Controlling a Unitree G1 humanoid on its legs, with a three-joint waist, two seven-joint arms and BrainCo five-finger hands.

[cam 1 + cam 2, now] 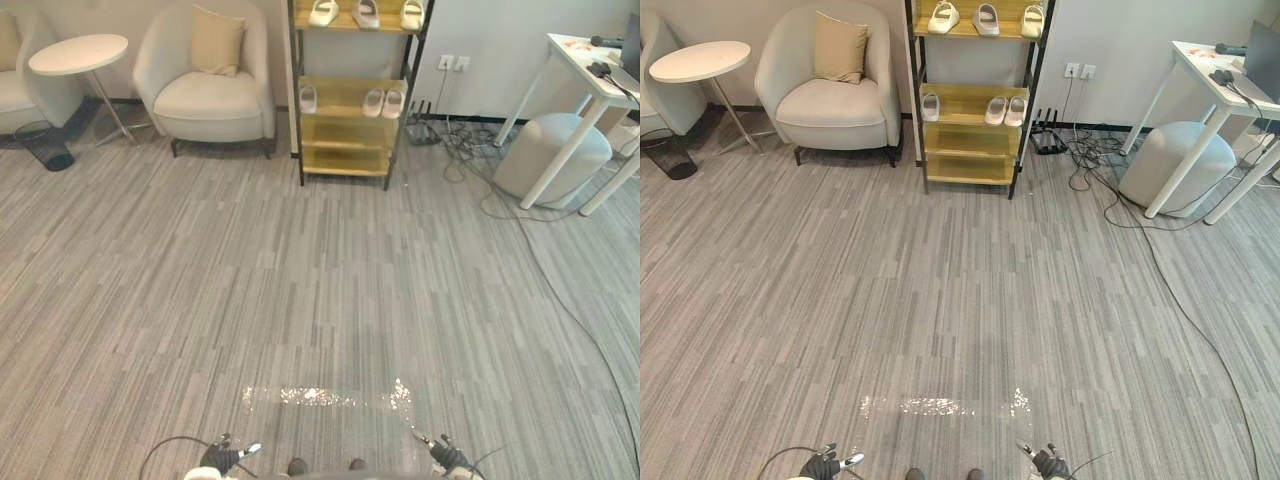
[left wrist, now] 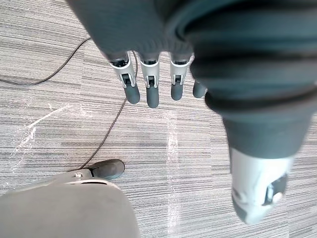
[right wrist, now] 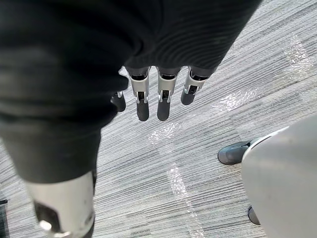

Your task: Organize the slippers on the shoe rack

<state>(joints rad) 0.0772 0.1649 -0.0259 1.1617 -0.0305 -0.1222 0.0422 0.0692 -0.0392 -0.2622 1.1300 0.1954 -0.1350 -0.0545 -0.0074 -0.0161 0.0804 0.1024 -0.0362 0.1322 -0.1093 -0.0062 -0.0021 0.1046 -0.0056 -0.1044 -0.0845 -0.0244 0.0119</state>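
A shoe rack (image 1: 348, 160) with a black frame and wooden shelves stands against the far wall. Three white slippers (image 1: 365, 13) lie on its upper shelf. On the shelf below, a single slipper (image 1: 308, 98) lies at the left and a pair (image 1: 383, 103) at the right. The two lowest shelves carry nothing. My left hand (image 2: 148, 84) hangs low at my side over the grey floor, fingers straight and holding nothing. My right hand (image 3: 158, 96) hangs the same way on the other side, fingers straight and empty. Both hands (image 1: 228, 457) show at the bottom edge, far from the rack.
A cream armchair (image 1: 205, 85) with a cushion stands left of the rack, with a round white side table (image 1: 80, 55) and a dark waste bin (image 1: 45, 145) further left. A grey pouf (image 1: 550, 155), a white desk (image 1: 590, 90) and loose cables (image 1: 470, 150) lie to the right.
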